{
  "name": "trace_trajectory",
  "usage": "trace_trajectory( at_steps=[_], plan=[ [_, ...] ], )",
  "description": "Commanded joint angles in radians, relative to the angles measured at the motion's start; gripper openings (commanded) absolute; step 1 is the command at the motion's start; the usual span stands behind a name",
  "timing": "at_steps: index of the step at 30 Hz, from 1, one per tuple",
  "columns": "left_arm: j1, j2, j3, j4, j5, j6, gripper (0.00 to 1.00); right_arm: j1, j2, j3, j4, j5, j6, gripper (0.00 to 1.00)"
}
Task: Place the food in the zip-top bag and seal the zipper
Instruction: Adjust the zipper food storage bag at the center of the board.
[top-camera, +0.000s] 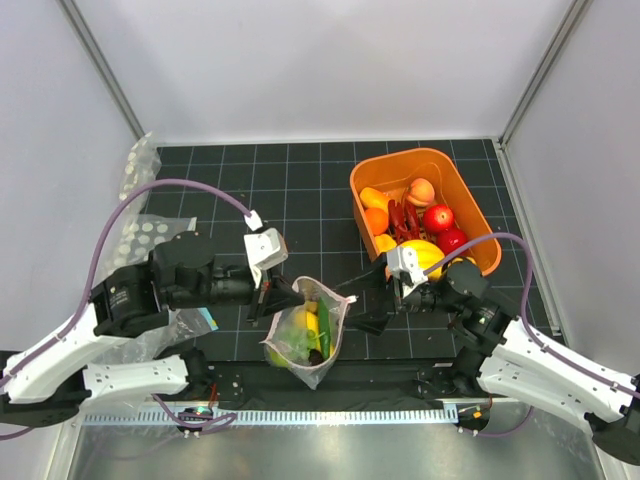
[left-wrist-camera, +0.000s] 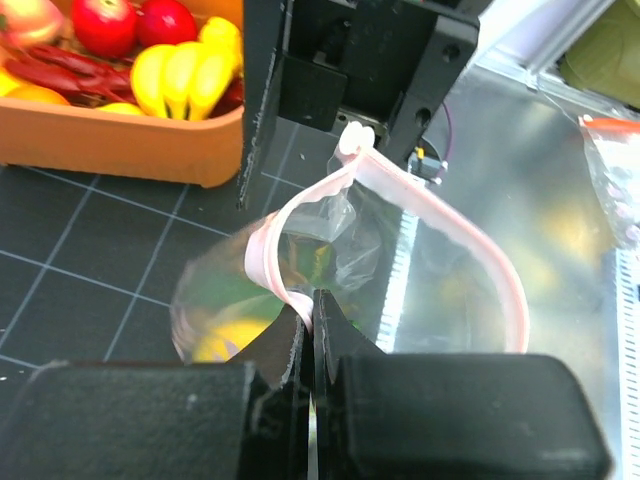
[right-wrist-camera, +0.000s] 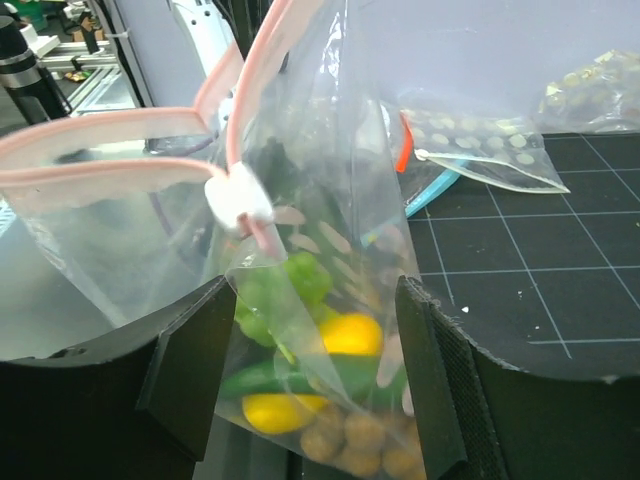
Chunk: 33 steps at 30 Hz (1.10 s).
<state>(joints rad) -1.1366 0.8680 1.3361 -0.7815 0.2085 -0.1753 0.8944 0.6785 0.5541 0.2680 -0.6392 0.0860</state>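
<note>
We see the zip-top bag (top-camera: 312, 345) held upright over the near centre of the bench (top-camera: 300, 190), between the two arms, with yellow, green and brown food (right-wrist-camera: 350, 335) gathered in its bottom. The left claw (left-wrist-camera: 312, 320) is pressed together on the pink zipper (left-wrist-camera: 440, 215), while the right claw (right-wrist-camera: 310, 300) stands spread, its fingers on either side of the bag just below the white slider (right-wrist-camera: 238, 200). We judge the task part done: more fruit (top-camera: 438, 217) waits in the orange tub (top-camera: 470, 200) at the far right, and the zipper gapes in an open loop, unsealed.
</note>
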Motion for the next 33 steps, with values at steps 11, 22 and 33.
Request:
trace_trajectory(
  at_steps=[11,22,33],
  plan=[
    [0.001,0.035,-0.023,0.041,0.086,0.02,0.0,-0.002,0.013,0.073,0.04,-0.071,0.05,0.28],
    [0.001,0.035,0.02,-0.033,-0.375,-0.03,0.11,-0.002,-0.022,0.145,-0.123,0.104,0.04,0.01],
    [0.001,0.132,0.155,-0.023,-0.558,0.04,0.88,-0.002,0.107,0.372,-0.531,0.42,0.07,0.01]
  ],
)
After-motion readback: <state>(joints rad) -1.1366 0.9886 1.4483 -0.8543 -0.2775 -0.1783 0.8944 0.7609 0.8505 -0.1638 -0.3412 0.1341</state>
